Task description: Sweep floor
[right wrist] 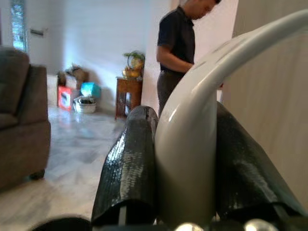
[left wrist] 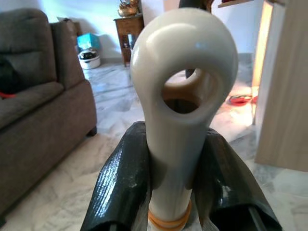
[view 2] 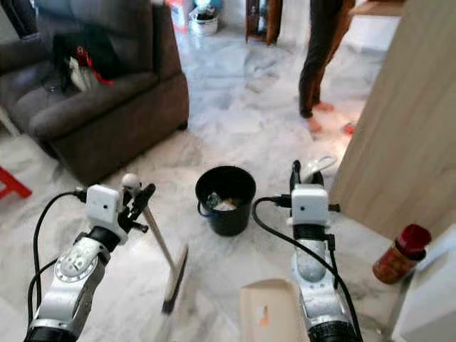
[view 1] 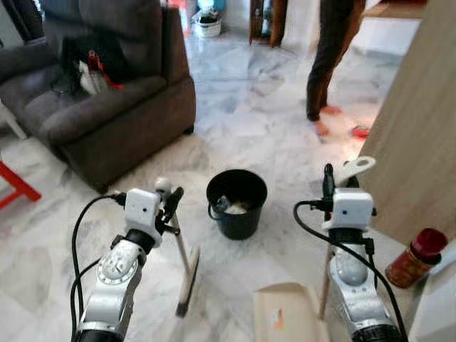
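my left jaws [view 1: 171,201] pinch the broom [view 1: 187,274] handle, its head on the floor at seven o'clock from the black bucket [view 1: 237,202]. my right jaws [view 1: 329,179] pinch the dustpan [view 1: 288,313] handle at four o'clock.

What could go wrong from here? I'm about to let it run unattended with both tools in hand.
The black bucket stands on the floor just ahead of the broom held in the left claw; a wide stroke might knock it over. The dustpan in the right claw sits close to the red-lidded jar and wooden panel, so swinging it could hit them. A person stands beyond the bucket, possibly within the path.
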Controlling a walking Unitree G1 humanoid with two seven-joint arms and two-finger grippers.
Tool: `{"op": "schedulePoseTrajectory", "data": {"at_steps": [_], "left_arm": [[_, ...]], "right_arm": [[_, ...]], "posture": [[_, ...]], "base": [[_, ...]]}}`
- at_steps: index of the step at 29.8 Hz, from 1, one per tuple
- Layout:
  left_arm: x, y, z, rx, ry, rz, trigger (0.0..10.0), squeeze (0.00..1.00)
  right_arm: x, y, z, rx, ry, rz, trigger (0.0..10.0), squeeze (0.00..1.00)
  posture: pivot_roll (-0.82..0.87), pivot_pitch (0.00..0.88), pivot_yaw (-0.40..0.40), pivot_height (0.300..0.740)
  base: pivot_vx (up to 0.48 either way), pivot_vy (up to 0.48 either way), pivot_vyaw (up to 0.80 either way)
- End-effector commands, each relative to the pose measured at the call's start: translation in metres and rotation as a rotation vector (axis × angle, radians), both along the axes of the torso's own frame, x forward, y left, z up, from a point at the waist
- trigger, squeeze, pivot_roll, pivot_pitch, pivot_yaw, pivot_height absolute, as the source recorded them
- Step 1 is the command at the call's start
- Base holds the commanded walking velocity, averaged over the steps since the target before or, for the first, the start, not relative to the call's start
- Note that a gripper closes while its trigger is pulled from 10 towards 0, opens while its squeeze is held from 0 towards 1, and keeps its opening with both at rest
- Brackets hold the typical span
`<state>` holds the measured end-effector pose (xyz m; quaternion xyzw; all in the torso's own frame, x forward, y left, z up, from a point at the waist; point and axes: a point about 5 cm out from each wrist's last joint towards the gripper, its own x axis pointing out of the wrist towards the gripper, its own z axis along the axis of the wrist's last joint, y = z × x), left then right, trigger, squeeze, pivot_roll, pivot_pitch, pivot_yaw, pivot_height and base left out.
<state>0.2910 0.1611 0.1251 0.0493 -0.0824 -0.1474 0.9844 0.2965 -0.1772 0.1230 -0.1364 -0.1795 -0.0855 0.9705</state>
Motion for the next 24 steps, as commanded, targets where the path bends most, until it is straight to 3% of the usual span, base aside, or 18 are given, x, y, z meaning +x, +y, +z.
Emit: {"op": "schedulePoseTrajectory", "data": {"at_steps": [1, 6, 24], "left_arm": [[0.0020, 0.0028, 0.0082, 0.014, -0.040, 0.009, 10.0, 0.00], [0.0028, 0.0031, 0.0084, 0.015, -0.042, 0.014, 10.0, 0.00], [0.0101, 0.0046, 0.0089, 0.027, -0.046, 0.039, 10.0, 0.00]], "right_arm": [[0.0029, 0.0061, 0.0111, -0.013, -0.044, 0.032, 10.0, 0.00], [0.0034, 0.0059, 0.0111, -0.008, -0.037, 0.034, 10.0, 0.00], [0.0030, 0.0019, 0.0076, 0.003, -0.019, 0.003, 10.0, 0.00]], "posture": [[-0.04, 0.062, 0.043, 0.740], [-0.04, 0.062, 0.044, 0.740], [-0.05, 0.035, 0.048, 0.740]], "base": [[0.000, 0.000, 0.00], [0.000, 0.000, -0.10], [0.000, 0.000, -0.80]]}}
